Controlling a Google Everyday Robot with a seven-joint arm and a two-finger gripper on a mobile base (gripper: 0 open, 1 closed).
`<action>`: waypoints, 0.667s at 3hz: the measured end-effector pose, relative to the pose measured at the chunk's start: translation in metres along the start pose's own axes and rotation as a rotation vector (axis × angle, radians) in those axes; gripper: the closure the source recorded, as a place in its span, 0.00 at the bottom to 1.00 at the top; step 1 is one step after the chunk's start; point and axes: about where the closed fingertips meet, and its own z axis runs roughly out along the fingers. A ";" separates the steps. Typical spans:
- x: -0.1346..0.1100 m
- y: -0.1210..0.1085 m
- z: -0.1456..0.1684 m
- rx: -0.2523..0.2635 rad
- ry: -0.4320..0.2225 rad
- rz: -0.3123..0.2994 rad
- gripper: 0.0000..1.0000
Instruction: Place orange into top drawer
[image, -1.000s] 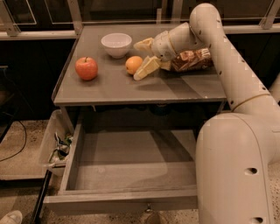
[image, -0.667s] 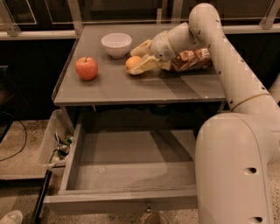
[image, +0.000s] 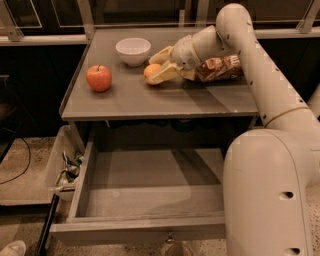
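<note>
orange (image: 149, 73) is resting on the tabletop (image: 150, 102), with the gripper (image: 157, 65) straddling it, fingers closing. grasping is underway; the next move is calling for clamping, lifting, then lowering into the top drawer (image: 150, 187).

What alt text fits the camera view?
The robot's gripper is at the orange on a grey table, with a white bowl and a red apple nearby. The top drawer below is pulled open and empty.

Dim warm light from above leaves soft shadow on the tabletop (image: 150, 102) beneath the claw (image: 158, 65).
</note>
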 end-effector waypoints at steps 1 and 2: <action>0.000 0.000 0.000 0.000 0.000 0.000 1.00; -0.011 0.011 0.002 -0.009 -0.024 -0.042 1.00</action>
